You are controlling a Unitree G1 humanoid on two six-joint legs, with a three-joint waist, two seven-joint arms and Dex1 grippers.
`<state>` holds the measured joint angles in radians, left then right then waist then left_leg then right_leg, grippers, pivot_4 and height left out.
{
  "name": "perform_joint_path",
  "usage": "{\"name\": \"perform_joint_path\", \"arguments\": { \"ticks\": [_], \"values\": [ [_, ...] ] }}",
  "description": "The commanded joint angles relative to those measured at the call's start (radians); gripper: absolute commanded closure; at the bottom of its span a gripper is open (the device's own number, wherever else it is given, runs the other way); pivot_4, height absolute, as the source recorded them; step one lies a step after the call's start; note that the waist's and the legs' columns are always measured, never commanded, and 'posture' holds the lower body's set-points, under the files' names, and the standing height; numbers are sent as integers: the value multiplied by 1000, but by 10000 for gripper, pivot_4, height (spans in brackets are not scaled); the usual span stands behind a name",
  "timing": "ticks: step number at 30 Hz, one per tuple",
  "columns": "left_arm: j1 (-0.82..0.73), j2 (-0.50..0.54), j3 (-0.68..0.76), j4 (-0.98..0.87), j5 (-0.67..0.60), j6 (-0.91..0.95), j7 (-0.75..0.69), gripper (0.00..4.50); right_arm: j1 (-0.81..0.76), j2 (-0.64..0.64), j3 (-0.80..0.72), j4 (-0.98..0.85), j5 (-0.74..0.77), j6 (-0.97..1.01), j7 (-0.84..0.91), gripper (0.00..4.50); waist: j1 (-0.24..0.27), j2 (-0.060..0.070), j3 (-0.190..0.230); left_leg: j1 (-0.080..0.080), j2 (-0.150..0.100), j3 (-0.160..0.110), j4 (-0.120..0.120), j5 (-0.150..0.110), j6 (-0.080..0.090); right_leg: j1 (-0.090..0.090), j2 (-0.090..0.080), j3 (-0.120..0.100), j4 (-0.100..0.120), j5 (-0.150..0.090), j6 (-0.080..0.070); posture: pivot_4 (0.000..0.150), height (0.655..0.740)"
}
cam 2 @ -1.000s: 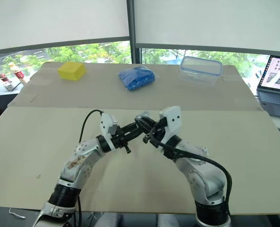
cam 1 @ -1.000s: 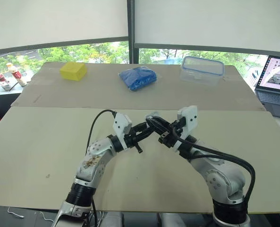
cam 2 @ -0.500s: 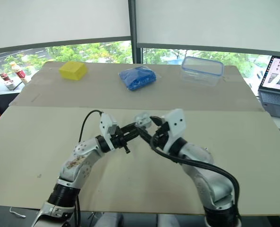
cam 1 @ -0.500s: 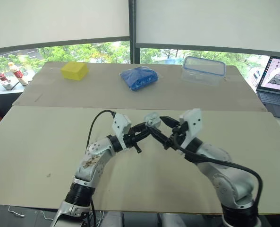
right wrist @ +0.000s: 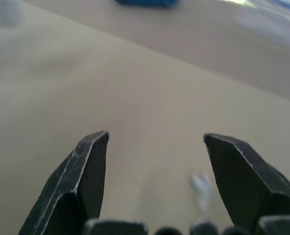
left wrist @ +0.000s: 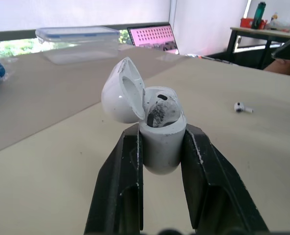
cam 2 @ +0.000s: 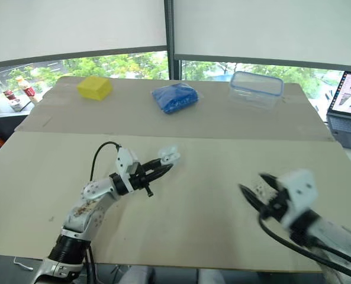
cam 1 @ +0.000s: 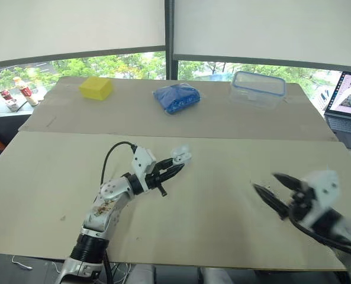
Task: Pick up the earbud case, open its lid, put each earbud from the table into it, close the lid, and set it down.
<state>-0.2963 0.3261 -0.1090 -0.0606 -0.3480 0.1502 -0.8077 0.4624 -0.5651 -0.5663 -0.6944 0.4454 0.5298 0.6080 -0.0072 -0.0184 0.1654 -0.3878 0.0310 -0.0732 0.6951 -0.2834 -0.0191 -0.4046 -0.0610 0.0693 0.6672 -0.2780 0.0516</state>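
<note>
My left gripper (cam 1: 172, 167) is shut on the white earbud case (left wrist: 159, 132) and holds it above the middle of the table. The case's lid (left wrist: 122, 90) stands open, and one earbud seems to sit inside. Another white earbud (left wrist: 243, 107) lies on the table to the right of the case. My right gripper (cam 1: 276, 192) is open low over the table at the front right, well apart from the case. A blurred white earbud (right wrist: 201, 186) lies on the table between its fingers (right wrist: 88, 161), untouched.
Along the back of the table stand a yellow block (cam 1: 96, 88), a blue bag (cam 1: 176, 97) and a clear lidded container (cam 1: 257, 89). A laptop (cam 1: 348, 97) sits off the right edge. Small bottles (cam 1: 21, 93) stand at the far left.
My right gripper has opened, left the case and swung away to the front right of the table. My left gripper has drawn back slightly to the left, still holding the case.
</note>
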Motion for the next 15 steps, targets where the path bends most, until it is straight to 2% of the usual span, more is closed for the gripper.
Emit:
{"name": "perform_joint_path", "arguments": {
  "ticks": [1,6,10,15],
  "values": [
    [-5,-3,-1,-20,3,-36,-15,39312,113,29,-86,73,-53,-169,67,10550,-7,0,0,1,0,0,0,0,0,1,0,0,0,0,0,1500,6859],
    [-9,-9,-5,-10,9,-46,-19,39312,225,74,-105,201,-97,-284,92,10550,-12,1,0,3,2,1,-1,0,0,2,1,0,0,0,0,1500,6859],
    [-10,-10,-7,-6,11,-51,-23,39312,222,78,-96,212,-99,-294,75,0,-11,2,0,2,1,1,-1,0,0,2,1,1,0,0,0,1500,6859],
    [-9,-11,-9,-6,13,-51,-27,39312,119,40,-44,135,-81,-186,15,0,-12,2,0,2,1,1,-1,0,0,2,1,1,0,0,0,1500,6859]
  ]
}}
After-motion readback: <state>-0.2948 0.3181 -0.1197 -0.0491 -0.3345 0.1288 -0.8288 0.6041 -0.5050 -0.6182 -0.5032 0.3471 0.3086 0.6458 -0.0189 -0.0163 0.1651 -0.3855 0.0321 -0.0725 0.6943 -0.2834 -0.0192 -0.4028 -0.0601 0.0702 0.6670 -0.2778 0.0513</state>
